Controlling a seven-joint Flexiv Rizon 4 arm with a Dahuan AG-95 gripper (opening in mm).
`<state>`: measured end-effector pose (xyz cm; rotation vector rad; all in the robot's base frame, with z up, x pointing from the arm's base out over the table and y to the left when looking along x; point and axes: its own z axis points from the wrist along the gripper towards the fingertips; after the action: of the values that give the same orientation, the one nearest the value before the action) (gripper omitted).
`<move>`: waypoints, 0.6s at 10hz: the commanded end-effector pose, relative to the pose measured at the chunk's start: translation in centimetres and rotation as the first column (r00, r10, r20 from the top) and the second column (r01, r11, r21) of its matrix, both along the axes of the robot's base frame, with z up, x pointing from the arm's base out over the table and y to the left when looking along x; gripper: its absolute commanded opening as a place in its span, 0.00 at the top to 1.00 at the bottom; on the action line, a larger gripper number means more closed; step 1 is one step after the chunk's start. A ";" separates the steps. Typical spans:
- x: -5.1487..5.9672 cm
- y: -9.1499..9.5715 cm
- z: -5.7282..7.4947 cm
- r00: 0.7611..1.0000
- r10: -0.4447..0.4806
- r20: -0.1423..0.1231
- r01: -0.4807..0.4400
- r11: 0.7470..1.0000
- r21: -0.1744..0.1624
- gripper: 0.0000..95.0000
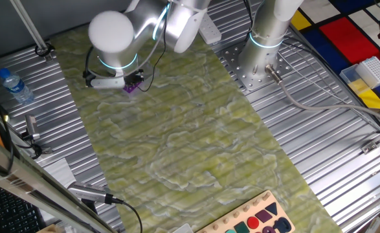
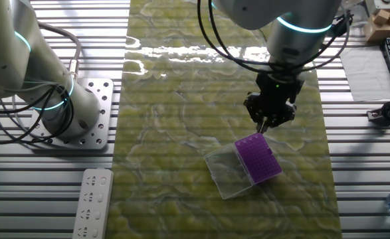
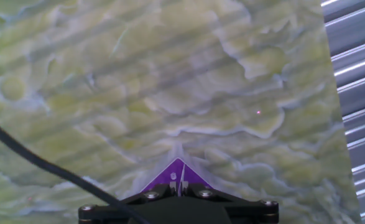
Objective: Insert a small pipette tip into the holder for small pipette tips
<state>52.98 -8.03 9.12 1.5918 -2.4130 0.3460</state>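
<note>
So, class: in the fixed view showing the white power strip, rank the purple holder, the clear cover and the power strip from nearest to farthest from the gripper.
1. Purple holder, just below the gripper.
2. Clear cover, left of the holder.
3. Power strip, far lower left.

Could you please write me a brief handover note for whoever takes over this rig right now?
Gripper: hangs just above the far corner of the purple holder, fingers close together; a thin pale tip seems to sit between them, though the grip itself is hidden.
Holder: on the green mat, its clear cover lying open beside it.
Done: tip brought over the holder.
Left: lower it into a hole, release, retreat.
</note>
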 end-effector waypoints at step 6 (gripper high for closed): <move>0.2 0.0 -0.1 1.000 -0.008 0.022 0.008 1.000 -0.006 1.00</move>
<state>53.12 -8.02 9.08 1.5846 -2.4318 0.3720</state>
